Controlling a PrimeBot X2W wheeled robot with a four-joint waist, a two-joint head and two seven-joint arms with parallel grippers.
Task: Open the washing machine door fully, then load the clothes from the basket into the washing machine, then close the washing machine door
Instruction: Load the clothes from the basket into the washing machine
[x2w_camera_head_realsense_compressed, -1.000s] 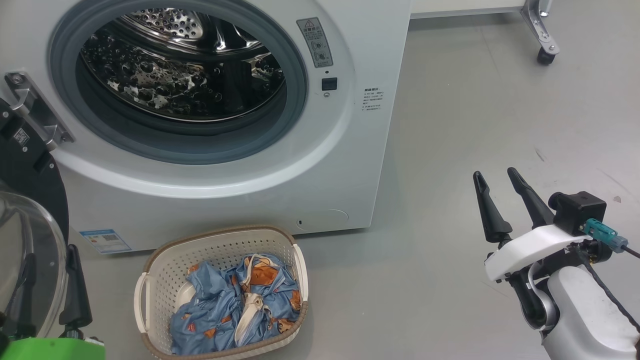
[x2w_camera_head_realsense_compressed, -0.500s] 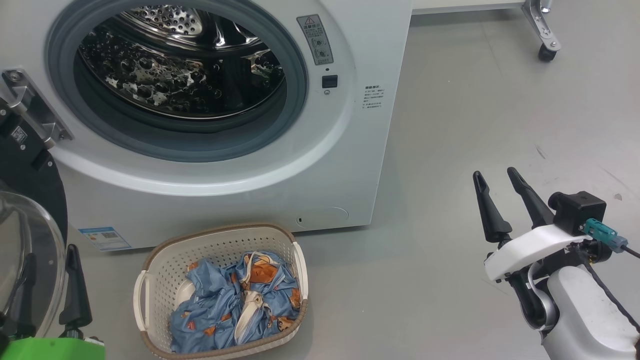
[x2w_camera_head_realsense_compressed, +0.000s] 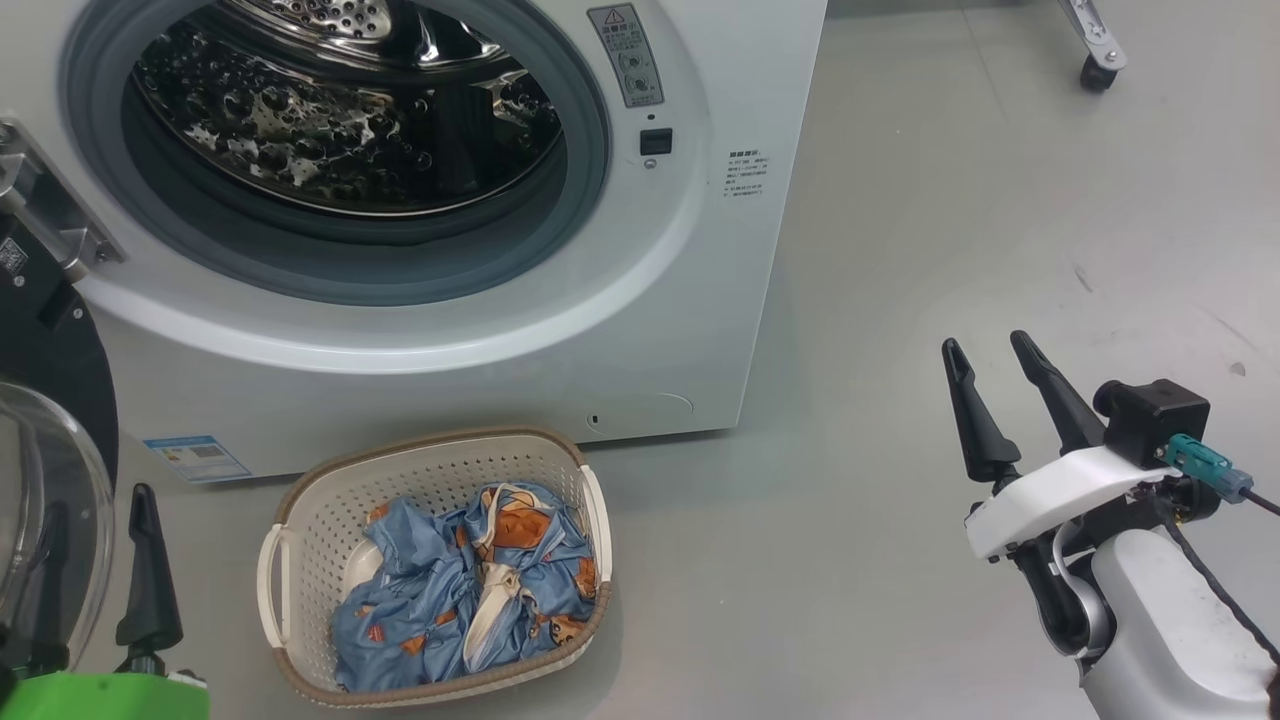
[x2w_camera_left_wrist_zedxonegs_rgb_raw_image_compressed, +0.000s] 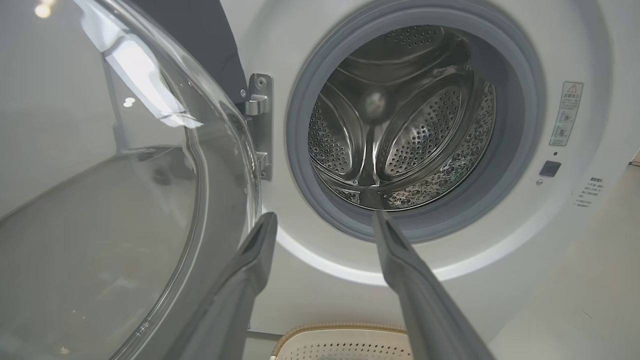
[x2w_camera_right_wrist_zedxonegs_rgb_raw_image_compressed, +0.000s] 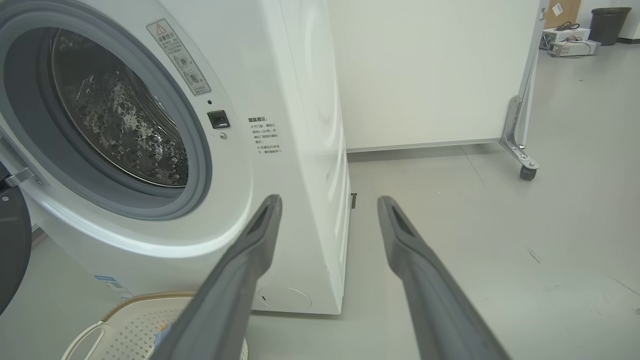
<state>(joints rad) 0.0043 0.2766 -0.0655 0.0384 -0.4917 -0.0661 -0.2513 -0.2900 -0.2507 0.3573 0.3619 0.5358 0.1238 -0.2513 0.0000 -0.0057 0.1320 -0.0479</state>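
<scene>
Shiny metal drum (x2w_camera_left_wrist_zedxonegs_rgb_raw_image_compressed: 425, 125); clear glossy glass door (x2w_camera_left_wrist_zedxonegs_rgb_raw_image_compressed: 100, 225); smooth white washing machine (x2w_camera_head_realsense_compressed: 700, 300); plastic basket (x2w_camera_head_realsense_compressed: 420, 480); soft cloth clothes (x2w_camera_head_realsense_compressed: 420, 610).

The washing machine (x2w_camera_head_realsense_compressed: 700, 300) carries a grey warning sticker (x2w_camera_head_realsense_compressed: 628, 55) with a red triangle, right of the drum opening. Its print, the small black lines (x2w_camera_head_realsense_compressed: 745, 175) further right and the blue label (x2w_camera_head_realsense_compressed: 195, 457) at the lower left are too small to read.

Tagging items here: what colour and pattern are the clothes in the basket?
The clothes are blue with orange and white printed patches; best in head view.
</scene>
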